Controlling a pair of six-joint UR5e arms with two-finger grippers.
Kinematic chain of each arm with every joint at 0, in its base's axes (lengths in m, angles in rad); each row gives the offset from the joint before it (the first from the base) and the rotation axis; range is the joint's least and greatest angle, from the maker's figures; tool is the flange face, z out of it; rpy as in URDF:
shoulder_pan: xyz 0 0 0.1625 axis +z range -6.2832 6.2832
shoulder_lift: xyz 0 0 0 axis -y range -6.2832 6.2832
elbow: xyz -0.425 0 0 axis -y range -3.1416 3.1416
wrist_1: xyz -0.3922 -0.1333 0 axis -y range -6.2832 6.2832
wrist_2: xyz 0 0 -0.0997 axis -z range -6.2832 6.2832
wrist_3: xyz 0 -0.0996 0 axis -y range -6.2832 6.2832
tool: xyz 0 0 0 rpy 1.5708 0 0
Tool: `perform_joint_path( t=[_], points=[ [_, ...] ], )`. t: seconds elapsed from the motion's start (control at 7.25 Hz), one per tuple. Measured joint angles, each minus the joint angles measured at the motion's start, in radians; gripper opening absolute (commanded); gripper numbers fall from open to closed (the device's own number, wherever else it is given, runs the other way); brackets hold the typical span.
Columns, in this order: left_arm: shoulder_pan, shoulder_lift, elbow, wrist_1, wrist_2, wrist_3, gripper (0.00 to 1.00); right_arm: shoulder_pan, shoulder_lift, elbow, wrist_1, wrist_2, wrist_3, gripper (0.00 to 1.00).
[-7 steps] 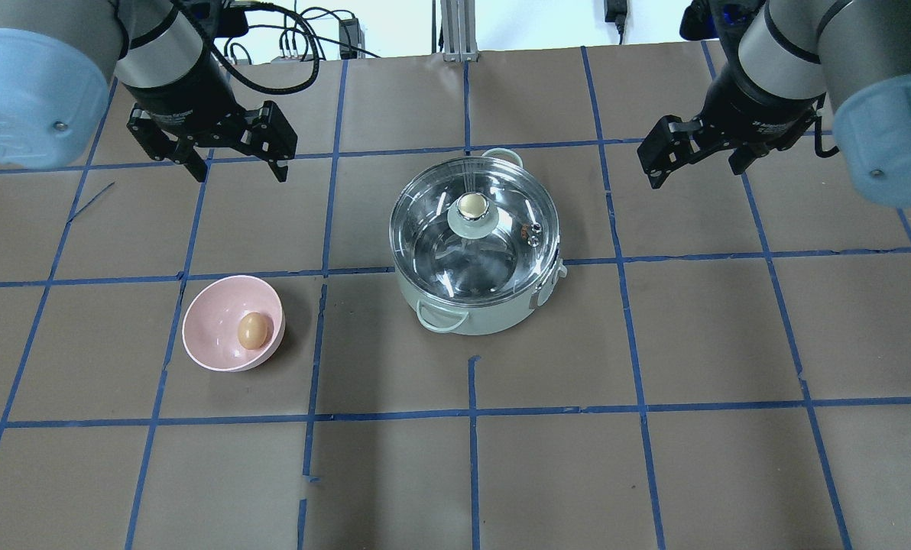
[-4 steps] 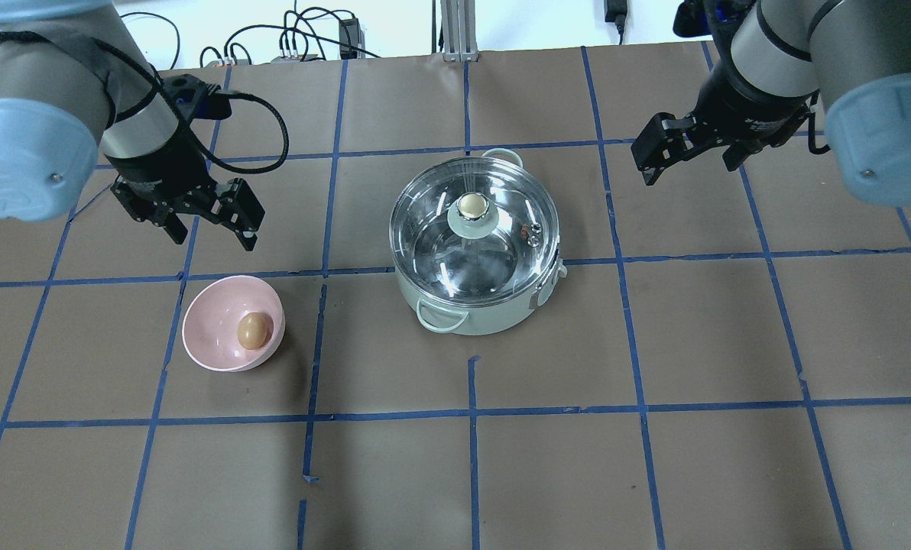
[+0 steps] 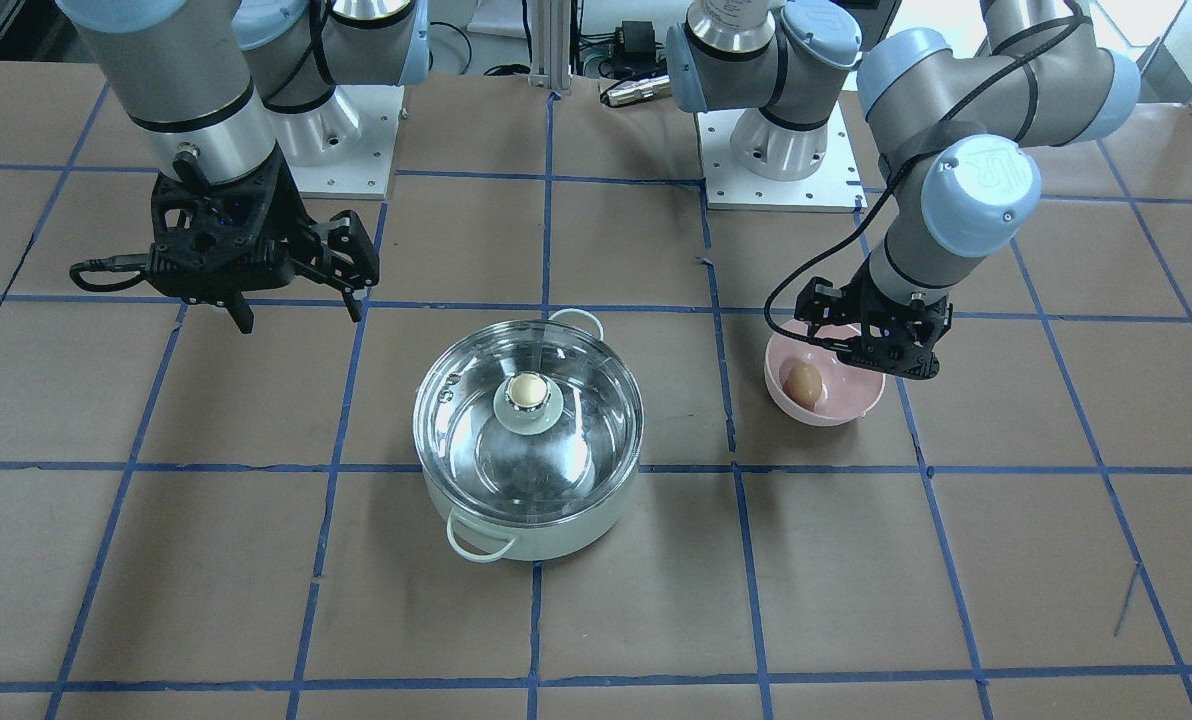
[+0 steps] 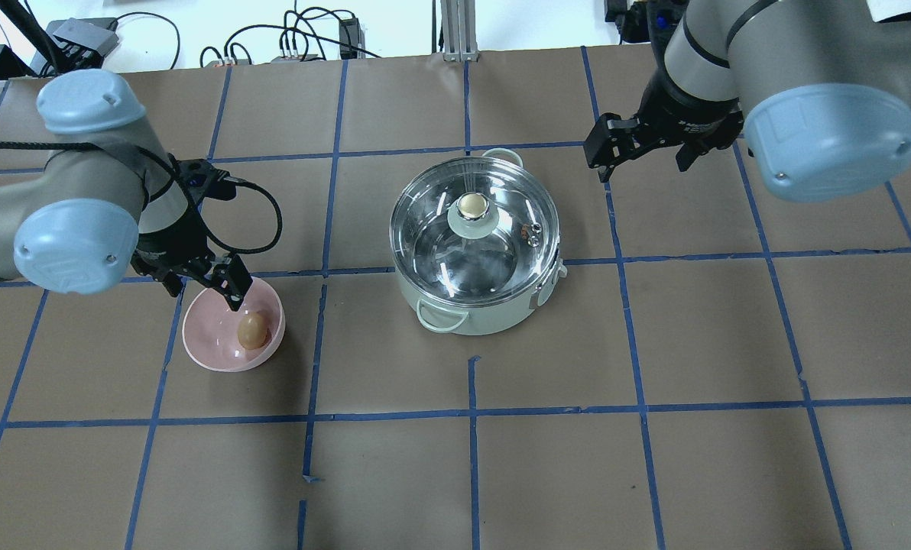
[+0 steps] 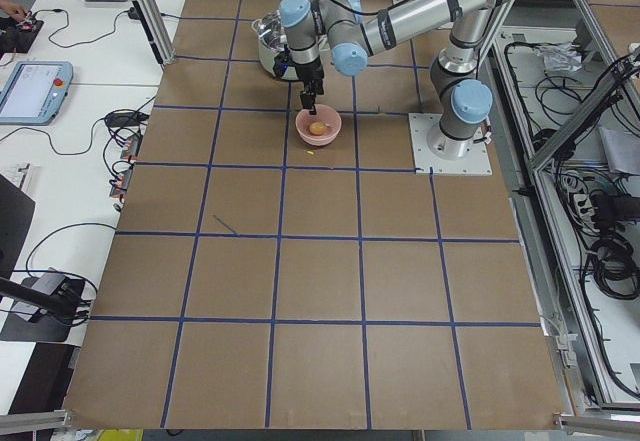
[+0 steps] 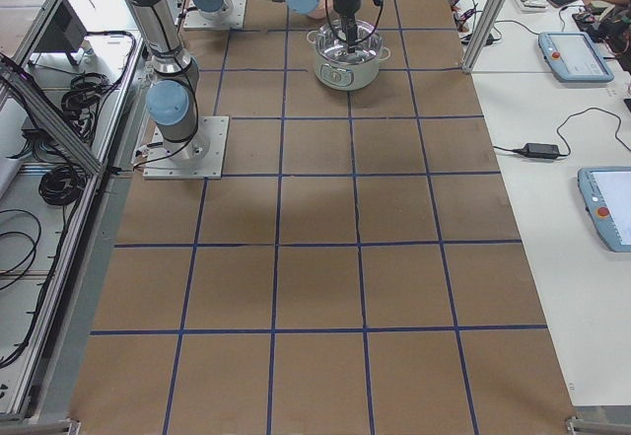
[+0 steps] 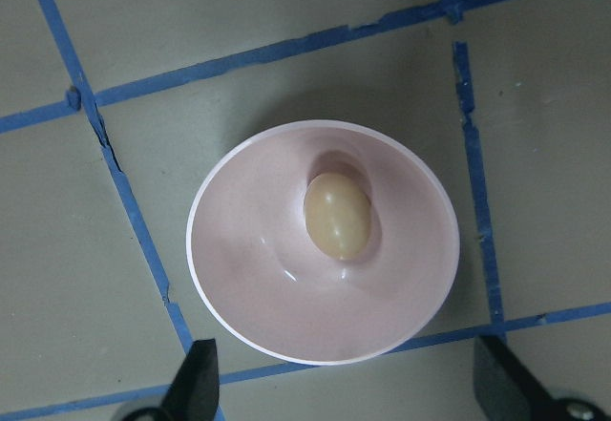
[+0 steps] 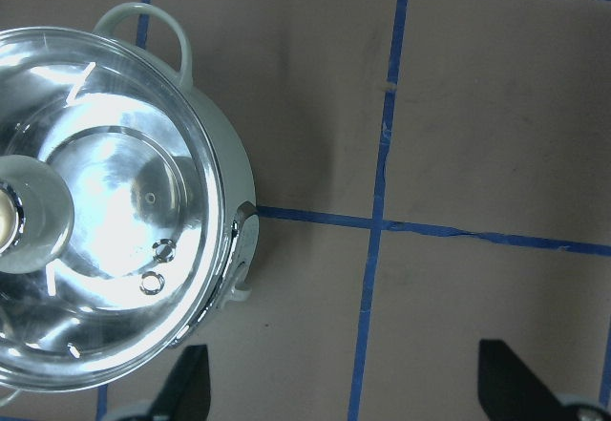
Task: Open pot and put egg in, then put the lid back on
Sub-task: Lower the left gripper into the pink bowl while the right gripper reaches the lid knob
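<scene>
Surface [image 4: 654, 473]: brown paper with a grid of blue tape; it carries everything.
Pot [image 4: 486, 321]: pale mint, it stands near the middle and is closed.
Lid [image 4: 501, 229]: clear glass dome sitting on the pot, with its beige knob [image 4: 471, 206] free. I judge that the opening step is not yet done.
Right gripper [image 4: 645, 153]: jaws wide and holding nothing, above the surface beside the pot's far right side, not over the knob. Its next move should bring the jaws over the knob, then lower and close on it.
Left gripper [image 4: 205, 292]: jaws wide and empty, hovering over the bowl's rim. It seems to prepare to pick up the egg.
Pink bowl [image 4: 207, 340]: well apart from the pot, on the robot's left.
Egg [image 4: 252, 331]: brown, lying inside the bowl, untouched.
</scene>
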Motion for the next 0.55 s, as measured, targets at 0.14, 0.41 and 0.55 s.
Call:
perform_joint_path(
  t=[0.14,0.41,0.55],
  points=[
    [0.003,-0.026,-0.019,0.026,0.023,0.013,0.94,0.011,0.018,-0.013,-0.006,0.003,0.021,1.0],
    [0.001,-0.073,-0.031,0.054,0.031,0.02,0.94,0.029,0.036,-0.022,-0.018,-0.001,0.041,1.0],
    [-0.006,-0.09,-0.031,0.058,0.027,0.021,0.94,0.045,0.043,-0.024,-0.03,-0.002,0.069,1.0]
  ],
)
